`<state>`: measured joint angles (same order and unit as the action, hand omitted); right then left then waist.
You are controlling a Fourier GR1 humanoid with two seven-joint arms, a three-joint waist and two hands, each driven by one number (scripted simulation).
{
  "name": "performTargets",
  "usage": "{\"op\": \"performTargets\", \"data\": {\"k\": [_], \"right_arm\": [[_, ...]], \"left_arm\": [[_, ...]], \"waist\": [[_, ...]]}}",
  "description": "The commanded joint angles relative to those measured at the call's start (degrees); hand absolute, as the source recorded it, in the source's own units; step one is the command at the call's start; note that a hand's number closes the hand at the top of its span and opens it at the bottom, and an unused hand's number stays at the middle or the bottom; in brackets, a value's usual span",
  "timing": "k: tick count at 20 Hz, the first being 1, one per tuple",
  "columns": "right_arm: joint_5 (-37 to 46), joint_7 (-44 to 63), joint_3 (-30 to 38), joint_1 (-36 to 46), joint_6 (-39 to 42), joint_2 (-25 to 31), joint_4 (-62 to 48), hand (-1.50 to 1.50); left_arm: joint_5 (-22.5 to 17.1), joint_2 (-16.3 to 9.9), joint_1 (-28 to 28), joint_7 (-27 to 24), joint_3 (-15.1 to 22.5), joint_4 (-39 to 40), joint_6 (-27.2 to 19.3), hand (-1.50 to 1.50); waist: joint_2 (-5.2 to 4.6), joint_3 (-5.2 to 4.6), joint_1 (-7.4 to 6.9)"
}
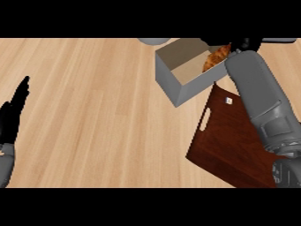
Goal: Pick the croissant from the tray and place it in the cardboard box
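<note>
- Croissant (216,57) sat inside the cardboard box (178,84), against its right wall, golden-brown, partly hidden by the right forearm.
- Box stood at far centre-right of the wooden counter (100,110), open top, tan inside, grey outside.
- Right hand (244,43) was over the box's far right edge, just beside the croissant; only a black part showed, so couldn't tell if fingers were curled or straight, or touching the croissant.
- Right forearm (263,97) ran from the near right up to the box, crossing the tray.
- Dark brown tray (224,141) lay near right, its far corner touching the box, handle slot on its left side.
- Left hand (9,117) rested at the left edge, fingers straight and together, holding nothing.
</note>
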<state>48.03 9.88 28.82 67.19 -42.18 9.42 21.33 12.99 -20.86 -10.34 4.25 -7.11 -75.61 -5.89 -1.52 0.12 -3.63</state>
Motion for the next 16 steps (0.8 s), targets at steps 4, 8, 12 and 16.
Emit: {"op": "performTargets", "data": {"k": [4,8,12,16], "right_arm": [[-10.31,-13.45,6.02,-3.75,-0.74,1.8,4.94,-1.5],[-14.17,-14.24,5.55,-6.74,3.23,1.7,10.4,-1.5],[-14.71,-9.52,3.25,-13.9,6.71,2.51,19.67,-1.5],[-16.54,-7.22,2.39,-23.62,12.71,4.01,31.79,-1.5]], "left_arm": [[-0.33,-0.66,2.33,0.5,-1.21,-1.96,0.38,0.0],[0.71,0.36,3.62,1.3,-1.33,-2.31,-0.85,0.0],[-1.16,-1.33,4.73,-3.47,-4.6,2.03,0.54,0.0],[-1.02,-0.71,7.09,0.75,-4.13,-2.76,0.3,0.0]], "waist": [[0.95,-0.02,1.87],[1.56,-0.09,3.3],[2.0,-0.17,4.75],[2.55,-0.16,5.81]]}}
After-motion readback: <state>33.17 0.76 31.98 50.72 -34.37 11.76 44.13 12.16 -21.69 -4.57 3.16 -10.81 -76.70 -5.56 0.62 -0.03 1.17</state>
